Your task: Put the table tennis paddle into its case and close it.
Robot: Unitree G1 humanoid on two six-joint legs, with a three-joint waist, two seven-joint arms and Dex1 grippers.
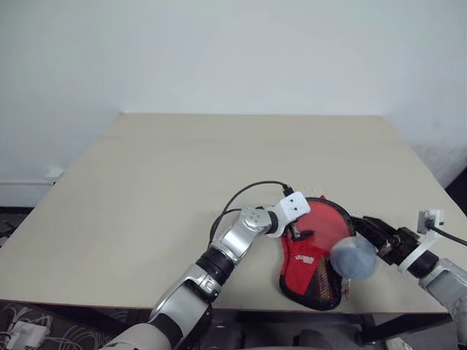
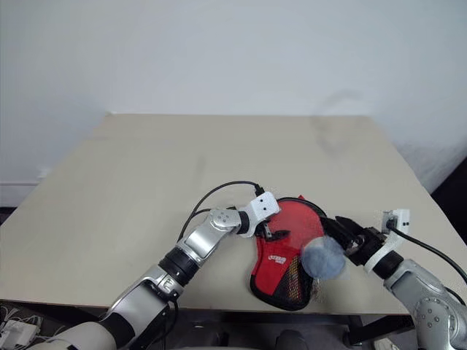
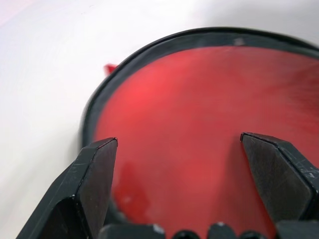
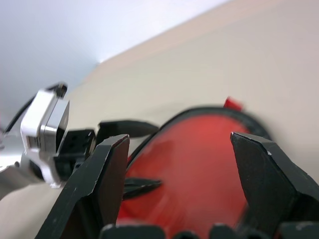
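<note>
It looked like a lab or test room: a plain beige surface (image 1: 146, 189) stood against a bare white wall (image 1: 233, 51), with loose cables (image 1: 29, 332) heaped on the floor beside it.

The table (image 1: 146, 189) lies bare from its far edge to its left edge, open to any approach, while near the front edge toward the right corner the case (image 1: 314, 262), the grey plush charm (image 1: 354, 257) and both open claws, left (image 1: 298, 235) and right (image 1: 359, 227), crowd together.
</note>
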